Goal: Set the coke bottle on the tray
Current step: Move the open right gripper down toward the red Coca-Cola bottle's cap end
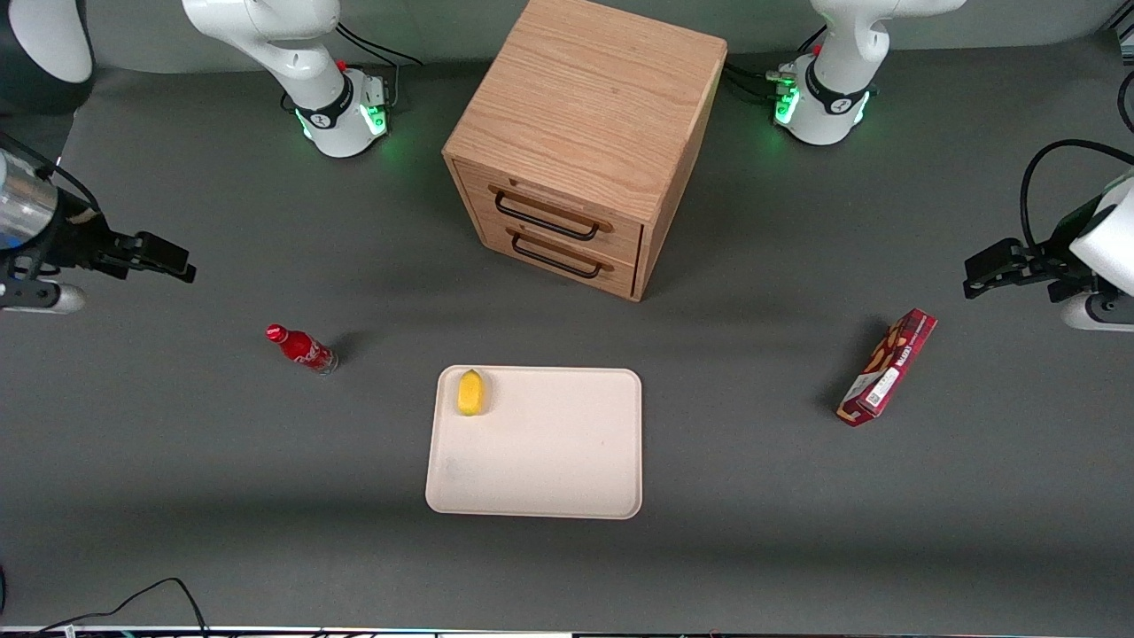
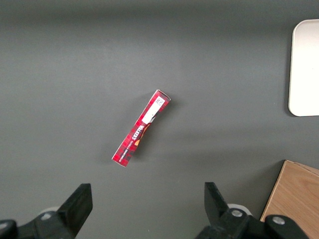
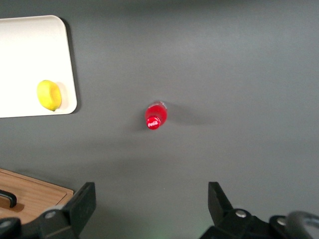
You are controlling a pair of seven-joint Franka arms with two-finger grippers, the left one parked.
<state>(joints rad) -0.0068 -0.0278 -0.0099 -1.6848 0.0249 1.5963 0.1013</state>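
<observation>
The coke bottle (image 1: 302, 349), small and red with a red cap, stands on the grey table beside the tray, toward the working arm's end. It also shows in the right wrist view (image 3: 155, 116), seen from above. The cream tray (image 1: 549, 461) lies flat in front of the cabinet, nearer the front camera, with a yellow lemon (image 1: 470, 392) in one corner. The tray (image 3: 30, 55) and lemon (image 3: 49, 95) also show in the right wrist view. My right gripper (image 1: 182, 263) hangs open and empty above the table at the working arm's end, apart from the bottle, its fingertips (image 3: 84, 196) wide apart.
A wooden two-drawer cabinet (image 1: 585, 142) stands at the middle of the table, farther from the front camera than the tray. A red snack box (image 1: 888, 367) lies toward the parked arm's end. A cable (image 1: 133, 602) lies near the table's front edge.
</observation>
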